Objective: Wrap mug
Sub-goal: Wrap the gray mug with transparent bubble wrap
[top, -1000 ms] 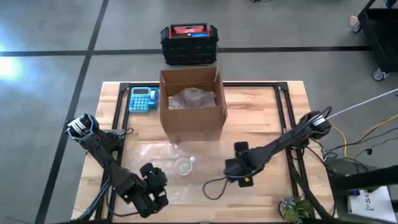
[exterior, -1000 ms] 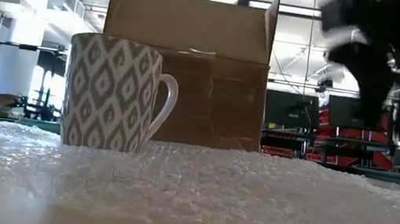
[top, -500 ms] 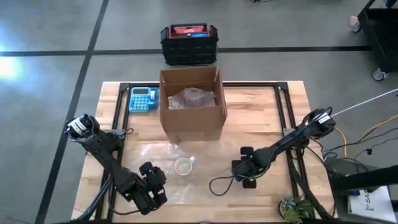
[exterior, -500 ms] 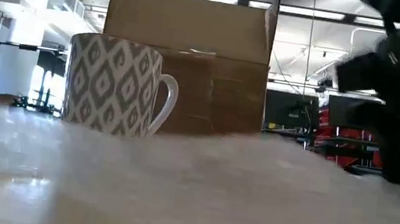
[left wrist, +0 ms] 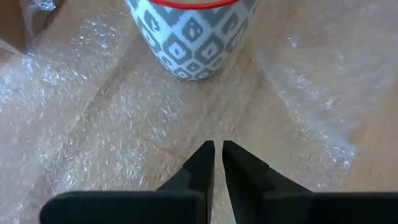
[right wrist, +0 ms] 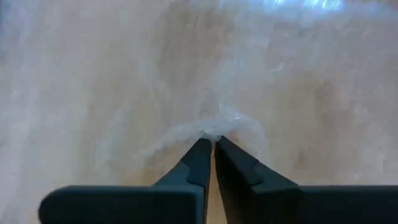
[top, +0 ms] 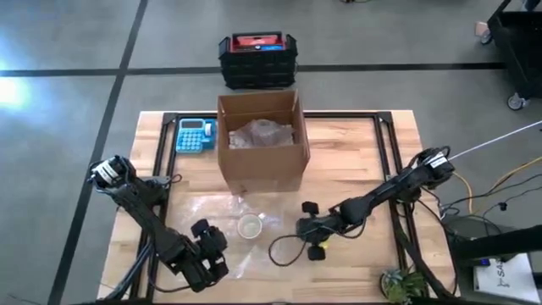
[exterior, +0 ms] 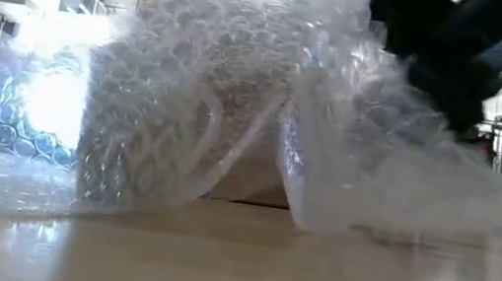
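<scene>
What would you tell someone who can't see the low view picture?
A sheet of bubble wrap is lifted up like a tent over a patterned mug on a wooden table. The right tool, dark and blurry, holds the wrap up near the top right. A cardboard box shows only faintly behind the wrap.

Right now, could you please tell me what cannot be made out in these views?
- Low view: the grey-and-white patterned ceramic mug is veiled by the lifted clear bubble wrap sheet.
- Low view: the brown cardboard box is almost wholly hidden behind that sheet.
- High view: the box's contents are too small to identify.
</scene>
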Controlling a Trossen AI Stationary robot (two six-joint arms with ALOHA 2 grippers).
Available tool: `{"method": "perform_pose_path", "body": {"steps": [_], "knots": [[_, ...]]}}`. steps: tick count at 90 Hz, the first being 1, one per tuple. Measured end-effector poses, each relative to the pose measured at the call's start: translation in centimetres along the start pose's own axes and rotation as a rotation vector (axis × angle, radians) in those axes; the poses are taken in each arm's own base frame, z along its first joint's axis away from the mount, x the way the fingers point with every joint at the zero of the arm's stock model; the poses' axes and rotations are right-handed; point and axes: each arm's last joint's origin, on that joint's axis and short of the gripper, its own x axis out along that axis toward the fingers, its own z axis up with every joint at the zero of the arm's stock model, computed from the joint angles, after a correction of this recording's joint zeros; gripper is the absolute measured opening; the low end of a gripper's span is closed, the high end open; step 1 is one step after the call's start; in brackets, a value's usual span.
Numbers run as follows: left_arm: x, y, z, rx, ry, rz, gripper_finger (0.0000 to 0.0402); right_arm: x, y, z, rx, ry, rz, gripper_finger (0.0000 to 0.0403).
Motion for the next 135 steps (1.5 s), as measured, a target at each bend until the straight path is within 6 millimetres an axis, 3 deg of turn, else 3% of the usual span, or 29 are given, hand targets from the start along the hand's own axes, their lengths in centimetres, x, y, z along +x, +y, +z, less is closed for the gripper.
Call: {"method": "perform_pose_path", "body": {"steps": [11, 38, 51, 65, 82, 99, 117, 126, 135], "knots": [[0.0, 0.0, 0.0, -0.002, -0.002, -0.002, 0.002, -0.5, 0.3, 1.5, -0.037, -0.045, 0.012, 0.0001], [0.0, 0.0, 0.0, -0.002, -0.004, -0.002, 0.002, -3.0, 2.1, 7.9, -0.196, -0.246, 0.05, 0.0], [0.0, 0.0, 0.0, -0.003, -0.005, -0.003, 0.002, -3.6, 2.4, 9.0, -0.237, -0.267, 0.049, 0.0], [0.0, 0.0, 0.0, -0.003, -0.006, -0.003, 0.002, -4.0, 2.2, 8.5, -0.26, -0.125, 0.022, 0.0], [0.0, -0.1, 0.0, -0.006, -0.007, -0.009, 0.002, -4.1, 1.5, 6.6, -0.278, 0.111, -0.023, 0.0002], [0.0, -0.1, 0.0, -0.008, -0.008, -0.011, 0.002, -4.1, 1.9, 3.7, -0.237, 0.303, -0.057, 0.0051], [0.0, -0.2, 0.1, -0.012, -0.009, -0.017, 0.002, -3.6, 2.3, 2.9, -0.299, 0.307, -0.041, 0.0127], [0.0, -0.3, 0.1, -0.016, -0.011, -0.023, 0.002, -3.3, 2.6, 3.5, -0.288, 0.237, -0.026, 0.0147], [0.0, -0.3, 0.1, -0.021, -0.012, -0.031, 0.002, -3.7, 2.4, 3.2, -0.297, 0.286, -0.034, 0.0159]]}}
